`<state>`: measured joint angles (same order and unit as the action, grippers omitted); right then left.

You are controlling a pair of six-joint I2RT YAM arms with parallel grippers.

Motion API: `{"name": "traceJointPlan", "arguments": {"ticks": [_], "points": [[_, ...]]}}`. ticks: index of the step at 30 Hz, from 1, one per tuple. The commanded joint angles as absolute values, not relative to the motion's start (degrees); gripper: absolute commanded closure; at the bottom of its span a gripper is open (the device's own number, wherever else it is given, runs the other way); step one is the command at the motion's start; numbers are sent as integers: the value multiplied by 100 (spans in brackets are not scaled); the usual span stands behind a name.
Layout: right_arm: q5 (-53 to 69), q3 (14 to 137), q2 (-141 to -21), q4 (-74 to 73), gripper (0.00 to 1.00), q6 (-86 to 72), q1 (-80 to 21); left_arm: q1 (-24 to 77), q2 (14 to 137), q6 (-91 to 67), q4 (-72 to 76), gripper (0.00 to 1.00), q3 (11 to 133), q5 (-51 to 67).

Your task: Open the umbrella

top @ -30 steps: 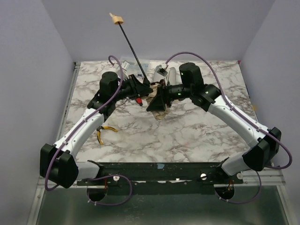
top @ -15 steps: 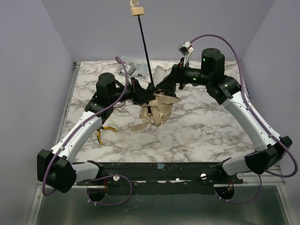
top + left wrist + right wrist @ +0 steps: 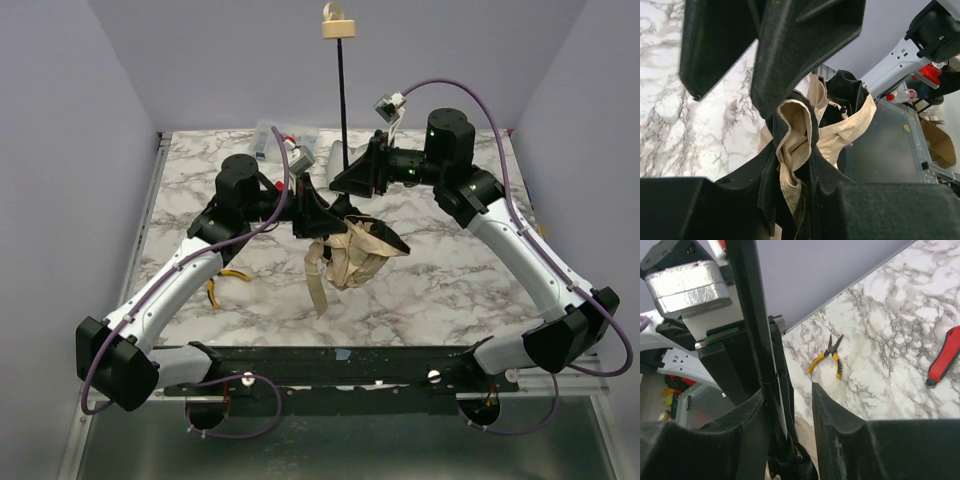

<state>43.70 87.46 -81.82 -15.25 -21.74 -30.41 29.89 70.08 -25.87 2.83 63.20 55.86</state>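
Note:
The umbrella is held upright above the table in the top view. Its beige knob handle (image 3: 334, 22) is at the top, the thin black shaft (image 3: 342, 100) runs straight down, and the tan canopy (image 3: 352, 255) hangs crumpled below. My left gripper (image 3: 312, 208) is shut on the canopy folds (image 3: 792, 150), tan and black fabric pinched between its fingers (image 3: 795, 200). My right gripper (image 3: 352, 180) sits round the shaft (image 3: 757, 335) with its jaws apart (image 3: 787, 390). The shaft lies against one finger, with a gap to the other.
Yellow-handled pliers (image 3: 222, 285) lie on the marble table (image 3: 440, 290) at the left, also in the right wrist view (image 3: 830, 357). A red-handled screwdriver (image 3: 945, 357) lies nearby. A clear packet (image 3: 285, 135) is at the back. Grey walls enclose three sides.
The shaft has swung from leaning left to upright and the handle has moved right. The canopy has dropped and hangs looser. The right arm has risen; both grippers stay on the umbrella.

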Motion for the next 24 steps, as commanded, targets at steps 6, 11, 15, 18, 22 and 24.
{"name": "traceJointPlan", "arguments": {"ticks": [6,11,15,18,22,24], "points": [[4529,8187,-7917,-1389,99,-2144,-3073,3086,6890,-1922,152,100,6705,5793],[3992,8308,-7801,-1569,99,-1772,-3067,3061,6874,-1454,-529,60,6753,5274],[2954,8254,-7508,-1608,99,-1167,-3066,2807,6689,-1212,-1007,14,6784,4834],[1747,8116,-7252,-1581,99,-466,-3054,2440,6474,-965,-1300,2,6783,4646],[-369,7803,-7054,-1116,99,729,-3029,1897,6182,-658,-1684,1,6798,4336],[-961,7670,-7019,-854,99,1124,-3015,1717,6030,-489,-1791,1,6772,4080]]}}
